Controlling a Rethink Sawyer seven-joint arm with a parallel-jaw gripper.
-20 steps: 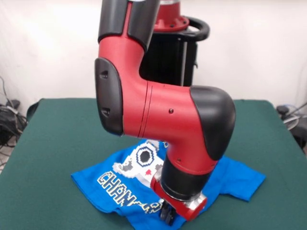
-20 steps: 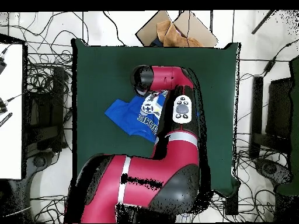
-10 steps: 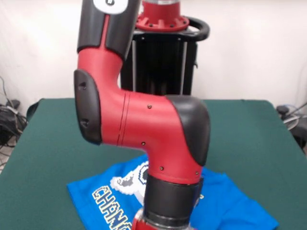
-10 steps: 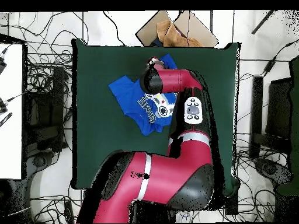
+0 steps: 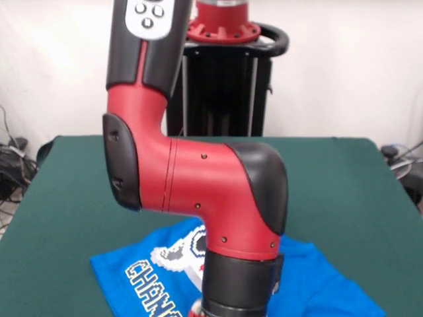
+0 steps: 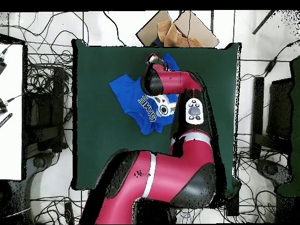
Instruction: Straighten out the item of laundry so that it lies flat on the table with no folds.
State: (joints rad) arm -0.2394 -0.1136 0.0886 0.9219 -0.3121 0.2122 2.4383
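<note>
On the blue T-shirt [image 5: 135, 271] the front view shows the pale outlined letters "CHAN", the start of a longer word that runs off behind the arm [image 5: 198, 185] and the picture's lower edge. Above the lettering sits part of a white-grey pixel print with a dark patch in it. In the overhead view the same print and a line of pale letters show on the shirt [image 6: 132, 99], but the letters are too small to read there.

The shirt lies on the green surface [image 5: 344, 178], toward the edge away from the robot's base. In the overhead view it is spread at a slant, with one sleeve pointing to the picture's left and a blue corner reaching up near the surface's top edge. Its middle and right part are covered by the arm.

The gripper [image 6: 153, 60] shows only in the overhead view, as a small red and dark tip at the wrist's end, right at that upper blue corner. Whether it is open, closed or holding cloth cannot be told. In the front view the wrist runs out of the bottom of the picture.

A grey button panel [image 6: 193, 111] sits on the arm. A brown cardboard box [image 6: 176, 29] lies just beyond the surface's top edge in the overhead view, and cables [image 6: 47, 82] litter the floor round about.
</note>
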